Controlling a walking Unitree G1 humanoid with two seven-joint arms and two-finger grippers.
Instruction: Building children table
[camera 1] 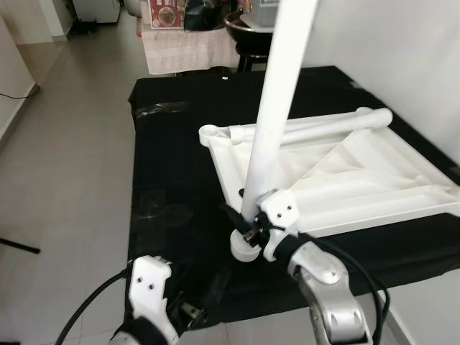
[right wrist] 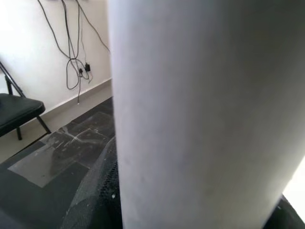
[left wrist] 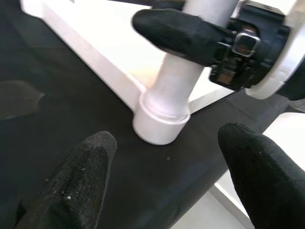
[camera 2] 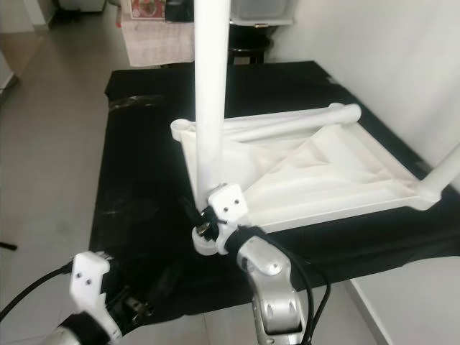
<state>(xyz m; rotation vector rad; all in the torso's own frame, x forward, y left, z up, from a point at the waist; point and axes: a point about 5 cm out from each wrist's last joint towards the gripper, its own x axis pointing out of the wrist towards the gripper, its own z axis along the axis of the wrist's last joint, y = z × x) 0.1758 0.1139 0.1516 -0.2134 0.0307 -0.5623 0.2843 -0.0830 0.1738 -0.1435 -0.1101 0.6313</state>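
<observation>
My right gripper (camera 1: 250, 228) pinches the white table leg (camera 1: 277, 108), standing upright in the overturned tabletop's (camera 1: 359, 180) corner socket (camera 1: 246, 246) at lower centre. My left gripper (left wrist: 167, 191) hangs spread, near the socket, lower left.

No text, label, brand, number or sign can be read anywhere. A red printed box (camera 1: 167, 13) stands at the far end of the room on a cloth-covered surface, showing a round picture and some print, but the lettering is too small and blurred to make out. The white plastic table parts and the black cloth under them carry no visible markings. The white housings of the hands show only screw holes, with no lettering.
</observation>
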